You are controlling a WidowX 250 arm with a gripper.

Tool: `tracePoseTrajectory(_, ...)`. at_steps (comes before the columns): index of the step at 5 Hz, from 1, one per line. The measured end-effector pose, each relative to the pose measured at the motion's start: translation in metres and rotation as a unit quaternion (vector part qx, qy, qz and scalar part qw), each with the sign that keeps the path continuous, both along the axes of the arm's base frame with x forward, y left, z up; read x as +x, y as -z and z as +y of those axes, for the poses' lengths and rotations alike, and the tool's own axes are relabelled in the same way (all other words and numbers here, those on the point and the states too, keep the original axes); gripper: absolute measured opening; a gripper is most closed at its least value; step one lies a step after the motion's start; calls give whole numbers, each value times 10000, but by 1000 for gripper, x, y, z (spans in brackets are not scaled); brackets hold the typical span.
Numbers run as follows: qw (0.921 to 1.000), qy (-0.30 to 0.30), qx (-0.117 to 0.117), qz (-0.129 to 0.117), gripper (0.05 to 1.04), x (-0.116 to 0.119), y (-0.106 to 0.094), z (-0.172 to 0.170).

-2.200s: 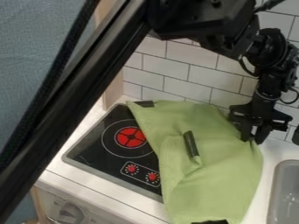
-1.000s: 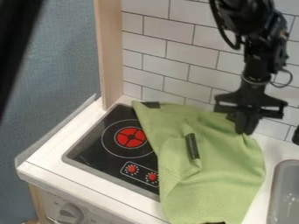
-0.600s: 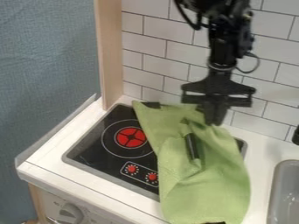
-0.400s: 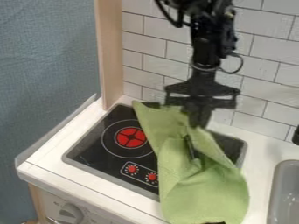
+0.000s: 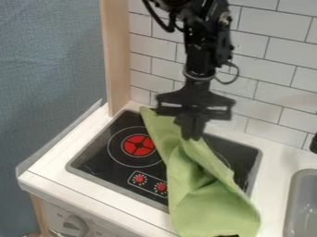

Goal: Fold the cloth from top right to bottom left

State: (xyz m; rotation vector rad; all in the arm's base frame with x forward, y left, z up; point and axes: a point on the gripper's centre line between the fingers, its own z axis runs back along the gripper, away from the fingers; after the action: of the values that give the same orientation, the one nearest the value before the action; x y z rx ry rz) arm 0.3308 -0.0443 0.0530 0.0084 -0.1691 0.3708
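Observation:
The black gripper (image 5: 192, 135) hangs over the rear middle of the stove, shut on the upper right part of the green cloth. Bunched and creased, the cloth (image 5: 204, 206) runs from the stove's back edge down over its middle to the counter's front edge. Its upper left corner lies at the back of the stove (image 5: 93, 159), and its right side is drawn in toward the left under the gripper. A small black patch shows at the cloth's bottom edge.
To the right, a grey sink (image 5: 300, 203) is set into the white counter (image 5: 278, 162). White tiles (image 5: 272, 69) rise behind the stove, with a wooden post (image 5: 116, 60) at the back left. A dark object touches the right edge of the view.
The gripper has moved left from the back right, pulling the cloth's upper right part along. More of the stove's right side is uncovered, and the black strip on the cloth is now covered.

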Motion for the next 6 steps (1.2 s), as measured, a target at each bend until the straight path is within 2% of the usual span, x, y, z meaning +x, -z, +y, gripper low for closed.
tracePoseTrajectory(1, 9995, 44, 61, 316, 50, -5, 17, 5)
tracePoseTrajectory(2, 9971, 47, 155, 739, 72, -11, 39, 18)
tracePoseTrajectory(3, 9964, 68, 85, 839, 226, -11, 45, 17)
tracePoseTrajectory(4, 9961, 0, 81, 882, 483, -12, 45, 18)
tracePoseTrajectory(5, 9959, -62, 80, 902, 790, -13, 45, 18)
tracePoseTrajectory(6, 9954, -92, 105, 950, 1010, -14, 44, 19)
